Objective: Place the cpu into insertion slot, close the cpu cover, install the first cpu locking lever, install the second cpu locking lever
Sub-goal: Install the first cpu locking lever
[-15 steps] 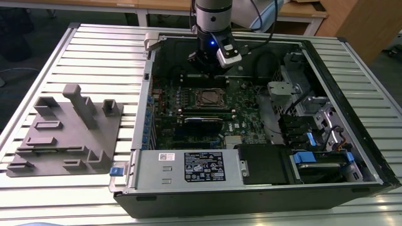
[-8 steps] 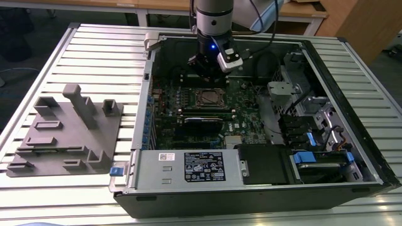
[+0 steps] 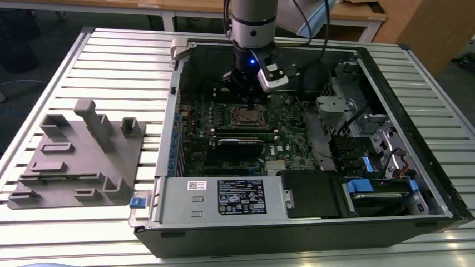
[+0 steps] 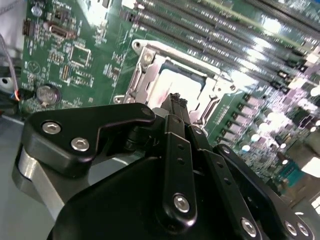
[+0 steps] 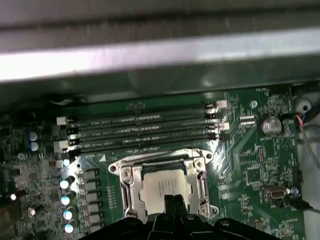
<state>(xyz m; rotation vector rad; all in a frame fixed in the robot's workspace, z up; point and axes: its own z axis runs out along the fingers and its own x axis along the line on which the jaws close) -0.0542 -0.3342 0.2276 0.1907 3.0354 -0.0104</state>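
Over the open computer case [image 3: 415, 183] I have the gripper [image 5: 174, 201] hanging just above the cpu [image 5: 162, 186], its fingers pressed together and holding nothing. I see the cpu seated in the insertion slot [image 5: 131, 192] in both wrist views, with the cpu cover [image 5: 155, 159] lying around it.

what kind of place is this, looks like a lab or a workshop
Likely a robotics lab or test bench. An open computer case lies on a slatted metal table, the arm's gripper hangs over the cpu in its socket, and a grey fixture block sits beside the case.
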